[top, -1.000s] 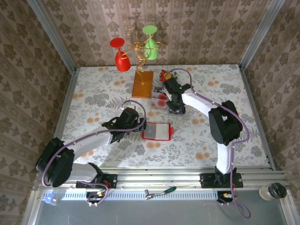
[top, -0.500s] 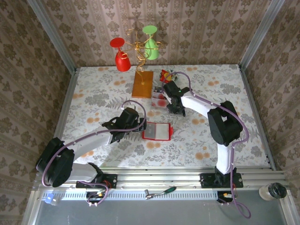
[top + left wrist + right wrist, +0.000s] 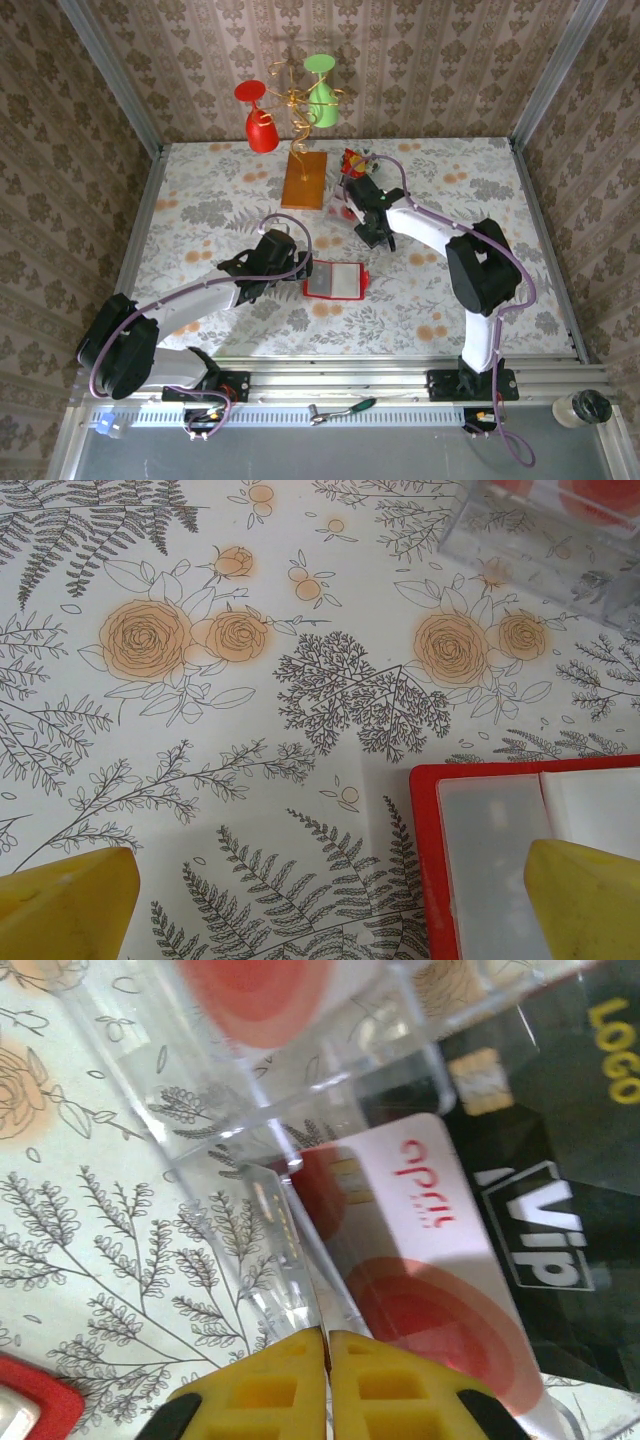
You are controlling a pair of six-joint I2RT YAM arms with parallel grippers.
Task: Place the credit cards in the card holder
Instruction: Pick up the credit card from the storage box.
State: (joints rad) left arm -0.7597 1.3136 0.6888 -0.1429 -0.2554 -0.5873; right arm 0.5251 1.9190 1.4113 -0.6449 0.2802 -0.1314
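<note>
Pink-white card [image 3: 430,1250]: lies flat inside a clear box, just ahead of the right hand's fingertips and slightly to their right. Its long axis runs away from the fingertips, leaning a little. Red "april" print follows that axis, and a red round mark sits at the end near the hand.
Black card [image 3: 570,1160]: glossy, printed "ViP" and "LOGO". It lies right of the pink-white one and partly under it.
Clear box [image 3: 200,1110]: hard transparent plastic with thin upright walls. One wall edge runs straight down to the right hand's fingertips.
Right hand [image 3: 327,1345]: yellow pads pressed together, reaching into the box [image 3: 540,550] from its near side. I cannot tell whether a card edge or the wall is pinched between them.
Card holder [image 3: 335,280]: flat bright-red rectangle with a pale window. Its long axis runs left-right, well nearer the bases than the right hand [image 3: 352,203].
Left hand [image 3: 300,272]: spread fully wide and holding nothing. The holder's red corner [image 3: 425,860] lies under its right fingertip.
Worktop [image 3: 200,200]: white covering printed with grey ferns and orange roses.
Wooden slab [image 3: 305,180]: orange-brown, left of the right hand. It carries a gold wire stand [image 3: 295,100].
Wrapper [image 3: 352,160]: red-and-yellow and crinkled, just beyond the right hand.
Walls [image 3: 450,60]: brownish damask wallpaper.
</note>
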